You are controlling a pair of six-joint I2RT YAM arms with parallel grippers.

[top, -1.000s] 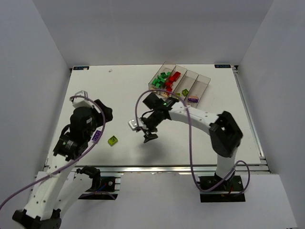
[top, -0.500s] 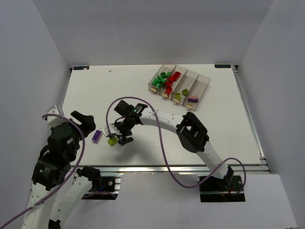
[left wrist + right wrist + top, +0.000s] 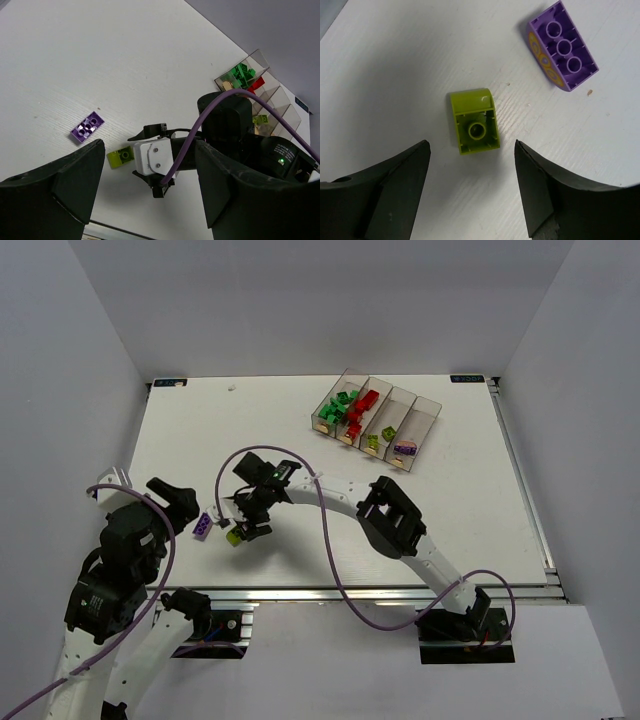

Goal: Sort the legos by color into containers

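Sorting in progress: the right end effector (image 3: 470, 160) hangs over a yellow-green lego (image 3: 474, 128) at the near left of the counter (image 3: 200, 430), jaws wide and empty, the brick lying between them (its hollow underside faces up). A clean pick likely means dropping straight down and closing on the brick's flat sides, clear of the purple lego (image 3: 563, 52) nearby. The left end effector (image 3: 148, 165) hovers wide and empty; the containers (image 3: 428, 410) stand side by side, touching.

Yellow-green brick (image 3: 472, 122) and purple brick (image 3: 563, 45): smooth, glossy plastic. Table (image 3: 385, 65): white, matt, faintly grained. Bins (image 3: 425, 415): clear plastic.
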